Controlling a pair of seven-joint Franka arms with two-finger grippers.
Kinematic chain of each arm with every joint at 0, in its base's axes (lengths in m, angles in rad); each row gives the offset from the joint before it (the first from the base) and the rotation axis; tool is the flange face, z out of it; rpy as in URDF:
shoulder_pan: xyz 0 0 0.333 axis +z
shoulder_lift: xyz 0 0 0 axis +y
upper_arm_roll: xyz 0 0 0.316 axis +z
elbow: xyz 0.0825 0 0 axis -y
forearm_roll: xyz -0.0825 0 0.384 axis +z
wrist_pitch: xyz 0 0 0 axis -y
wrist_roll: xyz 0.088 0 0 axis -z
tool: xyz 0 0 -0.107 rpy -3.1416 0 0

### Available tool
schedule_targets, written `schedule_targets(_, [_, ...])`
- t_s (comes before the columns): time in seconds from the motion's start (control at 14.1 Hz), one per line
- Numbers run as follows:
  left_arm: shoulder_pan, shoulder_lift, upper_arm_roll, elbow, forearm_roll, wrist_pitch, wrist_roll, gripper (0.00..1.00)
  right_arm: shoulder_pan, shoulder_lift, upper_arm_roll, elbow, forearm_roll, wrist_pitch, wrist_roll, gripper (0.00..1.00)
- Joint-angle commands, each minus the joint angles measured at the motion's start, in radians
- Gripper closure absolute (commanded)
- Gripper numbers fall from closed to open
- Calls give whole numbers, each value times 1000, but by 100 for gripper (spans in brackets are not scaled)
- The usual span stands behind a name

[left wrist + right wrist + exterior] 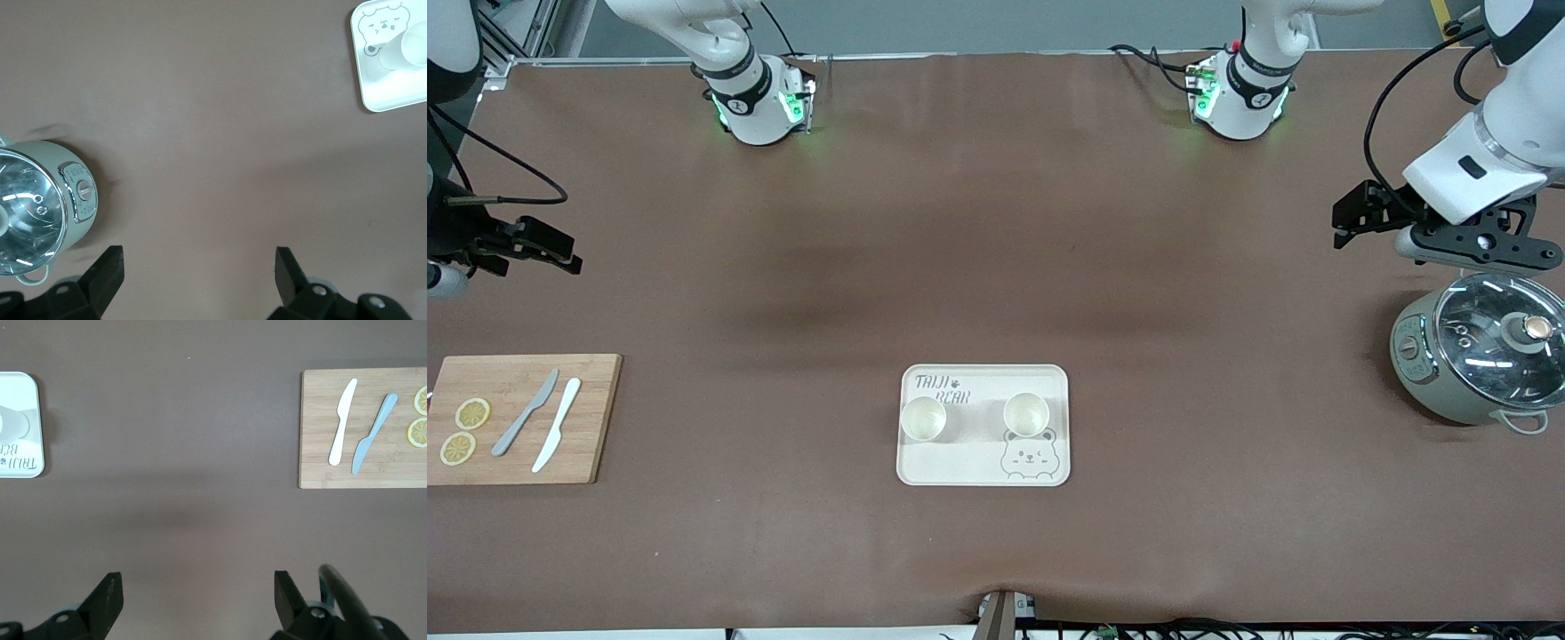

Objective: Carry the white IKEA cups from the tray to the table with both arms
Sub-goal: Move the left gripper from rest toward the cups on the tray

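Note:
Two white IKEA cups (pixel 922 419) (pixel 1025 413) stand upright side by side on the cream bear tray (pixel 960 467) in the middle of the table. My left gripper (pixel 1348 222) is open and empty, up over the bare mat beside the grey-green pot (pixel 1480 356) at the left arm's end. My right gripper (pixel 567 252) is open and empty, over the mat at the right arm's end. In the left wrist view the gripper (pixel 199 268) is open, with one cup (pixel 403 53) on the tray (pixel 393 97). In the right wrist view the gripper (pixel 198 590) is open, with the tray's edge (pixel 27 463) showing.
A wooden cutting board (pixel 591 418) at the right arm's end holds a grey knife (pixel 525 413), a white knife (pixel 557 436) and two lemon slices (pixel 471 413). The pot with its glass lid also shows in the left wrist view (pixel 40 213). The board shows in the right wrist view (pixel 320 427).

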Motion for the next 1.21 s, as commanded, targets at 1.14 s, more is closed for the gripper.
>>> schedule_targets(1.14, [-202,458,-47,383,11,101,-405,0,-9,-3,3,-8,2,-26,-9,0])
